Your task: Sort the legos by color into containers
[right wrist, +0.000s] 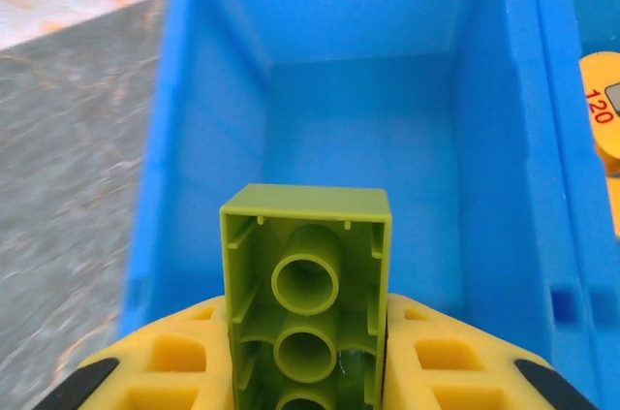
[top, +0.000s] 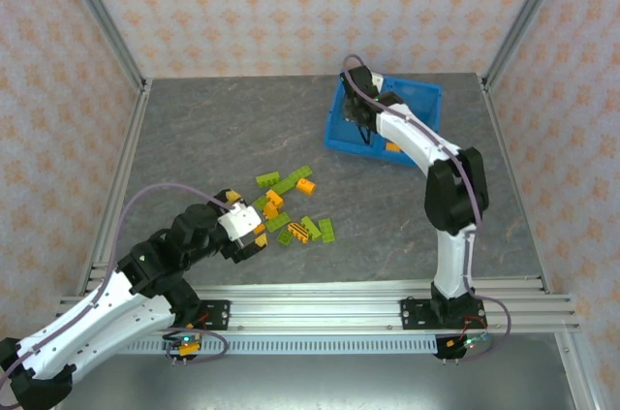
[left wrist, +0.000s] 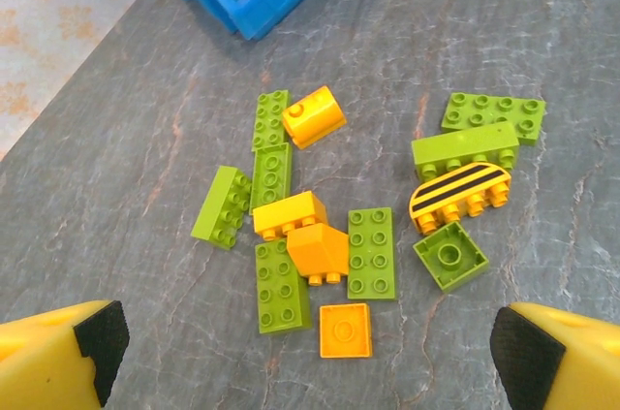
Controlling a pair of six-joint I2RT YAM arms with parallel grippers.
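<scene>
The right hand [right wrist: 308, 371], clamped on a green lego [right wrist: 306, 255], hangs over a blue compartment [right wrist: 358, 100]: release next. The left hand [left wrist: 310, 337] stands apart.

The left arm [top: 126, 284] lies low, stretching from the near left corner forward and to the right, its wrist angled downward. The left gripper [top: 250, 234] [left wrist: 310, 347] points at a shallow slant downward, its jaws spread wide with nothing between them and its black pads [left wrist: 102, 337] far apart. The right arm [top: 450, 206] rises straight from its base, bends at the elbow and reaches forward and left. The right gripper [top: 362, 129] [right wrist: 305, 362] points down, its yellow fingers [right wrist: 184, 352] clamped on a lime green brick [right wrist: 305, 265], held with its hollow underside toward the wrist camera.
</scene>
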